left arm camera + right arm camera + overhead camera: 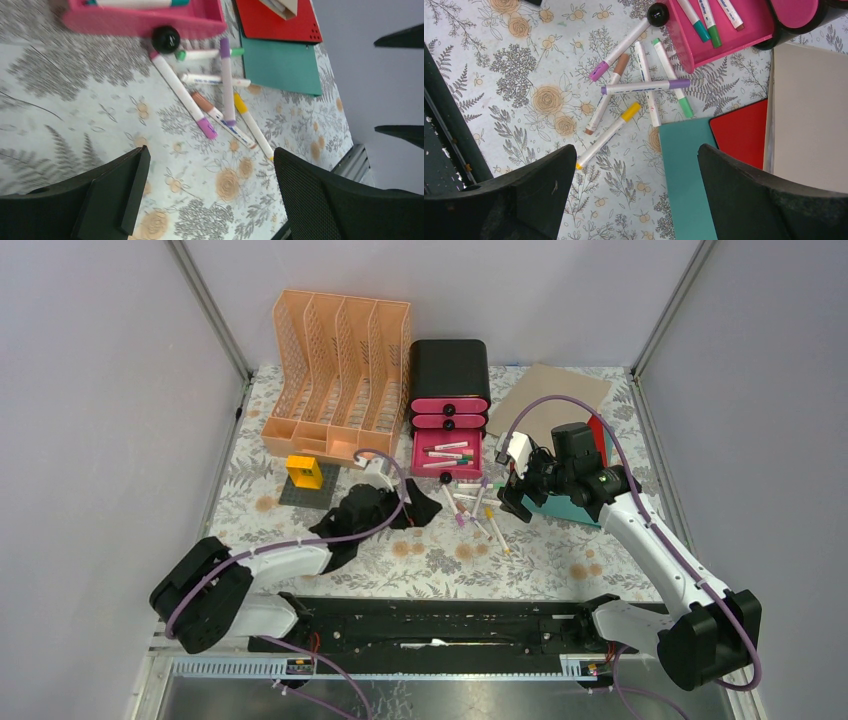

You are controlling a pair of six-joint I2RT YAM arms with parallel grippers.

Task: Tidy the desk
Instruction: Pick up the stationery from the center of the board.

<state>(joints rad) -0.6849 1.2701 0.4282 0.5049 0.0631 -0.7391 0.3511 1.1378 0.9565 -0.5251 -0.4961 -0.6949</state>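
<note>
Grey-white cloth printed with grey ferns and tan-orange flowers covers the desk (440, 560). The desk fills the floor of a small booth. Pale grey walls (100, 390) close it on the left, the back and the right, and metal posts (212, 310) rise at the two back corners. A black rail (440, 625) runs along the near edge, between the bases of the two arms.

At the back stands an orange file rack (335, 380), and just beside it on the right a black drawer box (448, 370). Its lowest pink drawer (447, 453) is pulled out, with markers lying inside. In front of the drawer, loose markers (634, 95) lie crossed over each other on the cloth. To the right, a brown board (555, 400) overlaps a red folder (739, 130), and a teal folder (684, 175) touches the red one. Near the rack, a yellow block (304, 472) sits on a dark grey plate (300, 495).

The left gripper (210, 160) is released, its jaws wide apart above bare cloth near the loose markers. The right gripper (636, 152) is also released, its jaws wide apart above the markers and the edge of the teal folder.
</note>
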